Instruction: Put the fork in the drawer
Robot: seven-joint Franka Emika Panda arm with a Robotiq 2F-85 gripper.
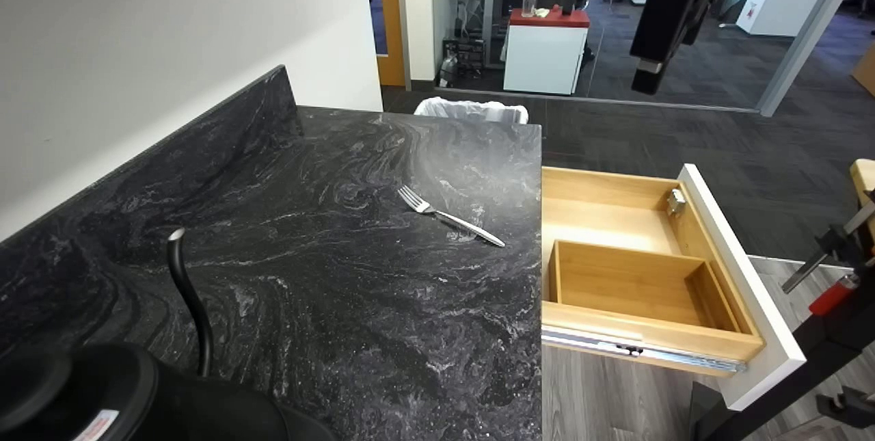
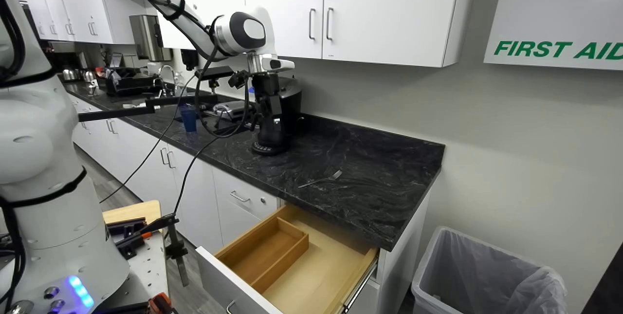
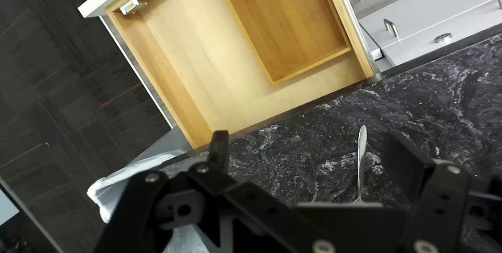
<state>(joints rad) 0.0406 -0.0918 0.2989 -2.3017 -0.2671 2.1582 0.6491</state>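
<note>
Near the front edge of the bench (image 1: 342, 331), well nearer to it than to the wall edge, a slim silver fork (image 1: 452, 218), flat on the dark swirled surface, with the handle end just back from the front edge and the tines aimed roughly at the back corner of the free short end. Higher up, well apart from the fork, the gripper (image 3: 310, 147), raised clear of the bench in both exterior views, with fingers (image 3: 219, 151) set wide and a broad gap from tip to tip. Cannot tell whether straight above the bench or out past the front edge. Through that gap in the wrist view, down on the bench, the handle of the fork, closer to the finger farther from the short end and directed toward the front edge; behind the lower part of the gripper, the hidden tines.

Under the front edge, pulled far out, a light wooden drawer (image 1: 608, 222), lower than the fork, with a white front panel (image 1: 744, 277) and an inner wooden divider (image 1: 629, 275) on the side away from the short end. Beside the short end and lower, a bin (image 2: 424, 299) with a thin liner. Farther along the bench, well away from the short end, a black appliance (image 1: 178, 400), partly cut off in an exterior view, and next to it a curved dark rod (image 1: 187, 289) with a pale tip.
</note>
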